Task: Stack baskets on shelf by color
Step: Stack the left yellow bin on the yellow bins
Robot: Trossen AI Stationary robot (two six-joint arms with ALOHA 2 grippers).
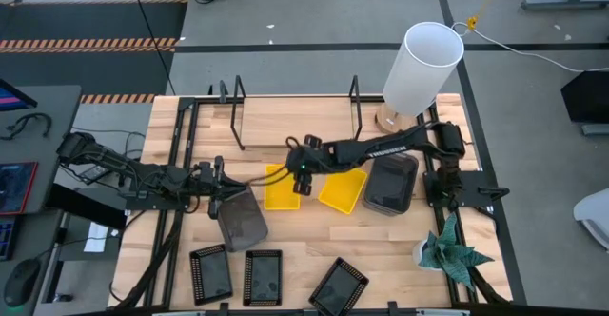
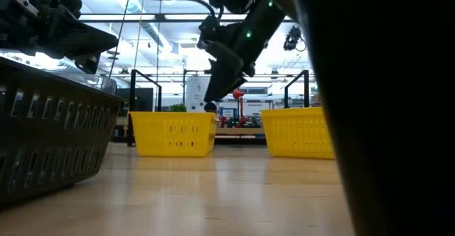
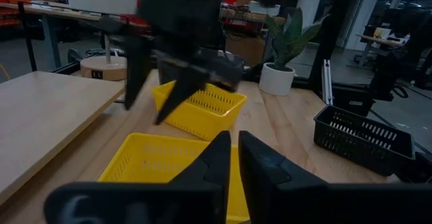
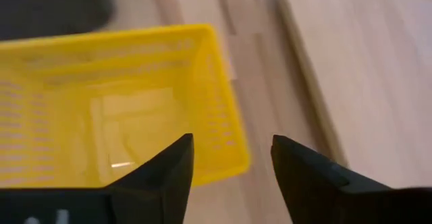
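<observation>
Just above the right-hand side of a yellow basket (image 4: 115, 102), the right gripper (image 1: 303, 181) hangs with its fingers spread wide and nothing between them; the basket sits on the desk (image 1: 381, 249) directly beneath it, apart from the fingertips. Beside that gripper, toward the right arm's own base, a second yellow basket (image 1: 343, 191) lies tilted out of line with the first, and next to it stands a dark grey basket (image 1: 391, 184). Beyond the gripper, the shelf (image 1: 295, 121) shows as a pale board between black wire uprights, with no basket on it.

Across from the right gripper, the left gripper (image 1: 221, 190) has its fingers pressed nearly together high above another dark grey basket (image 1: 242, 218), holding nothing. Three black mesh baskets (image 1: 264, 277) lie in a row along the desk's near edge, well away from both grippers.

By the look of it, the sorting is in its early part: the yellows are being gathered and nothing is stacked yet. The next move probably calls for the right gripper to drop over one wall of a yellow basket, close on that thin rim, and lift it level so that it nests squarely into its twin.
</observation>
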